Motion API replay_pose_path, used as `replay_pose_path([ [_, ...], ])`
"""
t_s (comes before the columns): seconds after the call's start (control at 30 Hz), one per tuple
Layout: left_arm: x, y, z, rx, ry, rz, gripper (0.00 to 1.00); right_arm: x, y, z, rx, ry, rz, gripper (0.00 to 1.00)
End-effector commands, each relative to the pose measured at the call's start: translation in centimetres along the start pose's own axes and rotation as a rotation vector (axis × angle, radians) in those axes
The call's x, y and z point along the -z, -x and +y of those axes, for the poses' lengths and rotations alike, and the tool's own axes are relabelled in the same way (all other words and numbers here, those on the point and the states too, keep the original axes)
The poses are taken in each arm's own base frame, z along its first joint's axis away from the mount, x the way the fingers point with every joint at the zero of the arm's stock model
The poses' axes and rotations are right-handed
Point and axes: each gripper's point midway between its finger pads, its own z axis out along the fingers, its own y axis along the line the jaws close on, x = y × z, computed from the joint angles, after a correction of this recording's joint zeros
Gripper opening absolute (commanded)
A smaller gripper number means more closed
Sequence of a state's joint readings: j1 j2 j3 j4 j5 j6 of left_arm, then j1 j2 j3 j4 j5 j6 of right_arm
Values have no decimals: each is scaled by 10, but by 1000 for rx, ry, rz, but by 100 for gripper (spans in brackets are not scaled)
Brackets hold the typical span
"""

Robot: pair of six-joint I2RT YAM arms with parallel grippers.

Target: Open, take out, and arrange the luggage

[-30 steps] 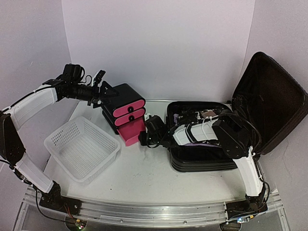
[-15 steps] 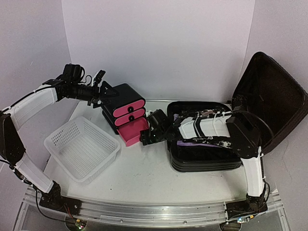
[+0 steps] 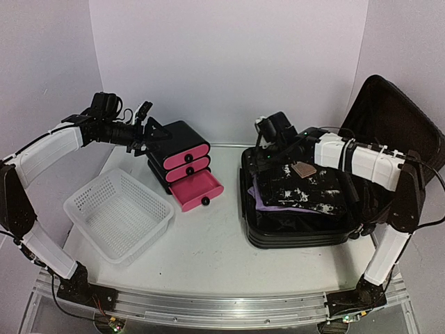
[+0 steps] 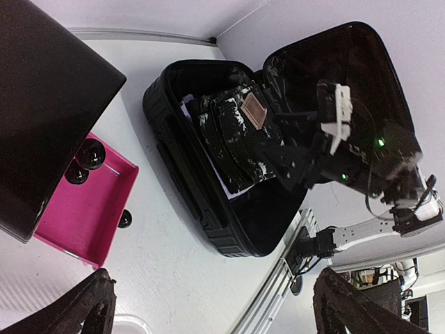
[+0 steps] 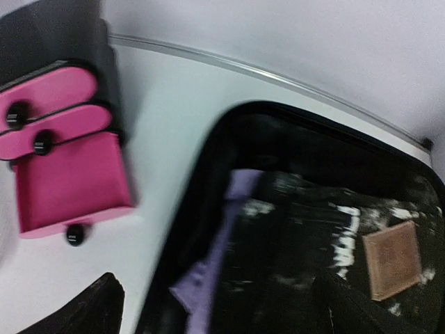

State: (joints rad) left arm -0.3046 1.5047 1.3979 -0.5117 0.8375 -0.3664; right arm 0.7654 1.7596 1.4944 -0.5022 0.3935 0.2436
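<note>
The luggage (image 3: 295,236) was already opened, but its clothes (image 3: 306,186) weren't taken out yet. Left fingers (image 4: 87,306) and right fingers (image 5: 104,309) were spread.

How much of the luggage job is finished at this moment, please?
Done: the large black hard-shell suitcase lies open, lid raised. In hand: nothing; the right claw hovers open above it. To do: the folded black-and-white garment and lilac cloth are inside; the white mesh basket and open pink drawer hold nothing.

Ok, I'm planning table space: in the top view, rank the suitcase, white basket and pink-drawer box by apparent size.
Largest: the luggage, lid open.
Then the white basket.
Smallest: the pink-drawer box.
</note>
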Motion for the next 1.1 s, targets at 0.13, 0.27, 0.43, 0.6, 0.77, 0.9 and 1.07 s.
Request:
replay_pose_path([
  [0.13,4,8,-15,-58,-40,-31,100,14,-31,-142,-144,-168,230,98],
  [0.27,4,8,-14,-58,-37,-31,100,15,-42,-174,-156,-176,272,98],
  [0.43,4,8,-15,-62,-37,-32,99,4,-47,-178,-213,-29,307,98],
  [0.6,3,7,-14,-53,-43,-26,100,-13,-54,-184,-216,-12,350,98],
  [0.77,3,8,-14,-61,-35,-31,99,-22,-56,-184,-190,-8,365,98],
  [0.9,2,7,-14,-51,-45,-23,100,-31,-55,-183,-174,0,373,98],
  [1.07,1,7,-12,-52,-38,-24,99,-39,-58,-178,-180,25,391,95],
])
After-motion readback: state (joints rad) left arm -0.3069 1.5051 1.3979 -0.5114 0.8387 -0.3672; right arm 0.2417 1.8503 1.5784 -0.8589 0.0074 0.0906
